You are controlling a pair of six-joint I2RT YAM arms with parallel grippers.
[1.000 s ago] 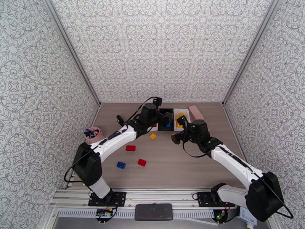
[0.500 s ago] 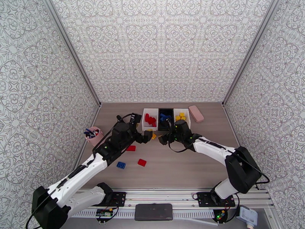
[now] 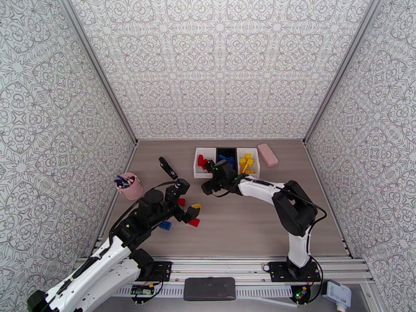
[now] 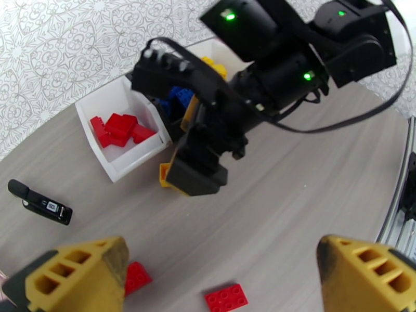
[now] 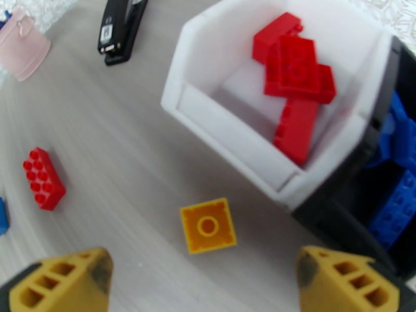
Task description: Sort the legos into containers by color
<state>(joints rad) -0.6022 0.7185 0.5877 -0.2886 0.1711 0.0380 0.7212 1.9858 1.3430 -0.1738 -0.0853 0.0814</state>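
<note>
Three containers stand in a row at the back: a white one with red legos [image 3: 199,168], a black one with blue legos [image 3: 225,151] and a white one with yellow legos [image 3: 255,166]. My right gripper [image 3: 208,184] hangs open over a loose yellow lego [image 5: 208,225], just in front of the red-filled container [image 5: 218,118]. My left gripper [image 3: 186,200] is open above the loose red legos [image 4: 226,297]; one [image 3: 194,222] lies near it. A blue lego [image 3: 165,224] lies to its left. In the left wrist view the right gripper [image 4: 197,175] covers most of the yellow lego [image 4: 165,175].
A black bar [image 3: 167,167] lies left of the containers, and a pink cup with pens [image 3: 130,186] stands by the left wall. A pink rounded block [image 3: 268,154] lies right of the containers. Patterned walls close in three sides.
My left arm pulled back from the containers to the loose red legos near the front left. My right gripper swung left from the yellow container to above the loose yellow lego.
</note>
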